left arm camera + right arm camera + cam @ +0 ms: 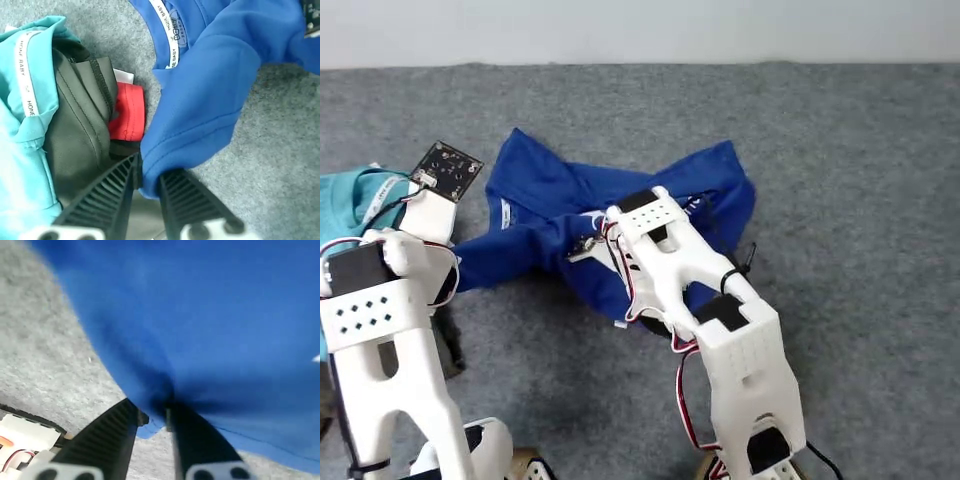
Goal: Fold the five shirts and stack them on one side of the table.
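A blue shirt (pixel 550 215) lies crumpled and spread on the grey table (pixel 840 180) in the high view. My left gripper (pixel 148 182) is shut on the cuff of the blue shirt's sleeve (pixel 200 120), next to a pile of a teal shirt (pixel 22 130), a dark olive shirt (pixel 80 135) and a red shirt (pixel 129 112). My right gripper (pixel 156 412) is closing on a bunched fold of the blue shirt (pixel 210 315), near the shirt's middle by the right arm (pixel 670 250). The teal shirt (pixel 350 195) shows at the table's left edge.
The left arm (pixel 390 300) stands over the shirt pile at the left edge. Open grey table surface lies to the right and toward the back wall.
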Robot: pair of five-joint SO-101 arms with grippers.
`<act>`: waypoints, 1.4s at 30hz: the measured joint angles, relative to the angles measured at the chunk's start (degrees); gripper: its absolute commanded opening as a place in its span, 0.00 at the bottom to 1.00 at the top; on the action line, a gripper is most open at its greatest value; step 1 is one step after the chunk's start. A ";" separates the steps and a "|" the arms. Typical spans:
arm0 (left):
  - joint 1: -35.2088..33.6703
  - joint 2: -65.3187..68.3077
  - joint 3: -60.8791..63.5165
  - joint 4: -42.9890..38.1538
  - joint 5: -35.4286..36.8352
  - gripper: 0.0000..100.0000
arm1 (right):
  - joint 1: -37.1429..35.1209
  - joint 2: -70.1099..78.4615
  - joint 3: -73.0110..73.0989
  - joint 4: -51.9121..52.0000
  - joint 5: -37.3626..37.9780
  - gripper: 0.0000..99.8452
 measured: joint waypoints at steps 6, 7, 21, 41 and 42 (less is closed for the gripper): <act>0.00 0.00 0.00 0.00 0.00 0.02 | 0.00 0.18 -0.18 0.09 0.00 0.01; 0.00 0.00 0.00 0.00 0.00 0.02 | 0.00 -0.26 -0.18 0.18 0.00 0.01; 1.58 0.00 -11.43 1.23 0.18 0.02 | 12.57 -29.10 0.79 5.36 1.93 0.01; 6.33 -0.35 -53.80 -9.49 6.86 0.02 | 34.37 -77.89 0.79 -19.69 7.21 0.01; 6.33 -0.62 -54.68 -9.67 6.86 0.02 | 34.81 -79.12 0.79 -20.92 7.21 0.01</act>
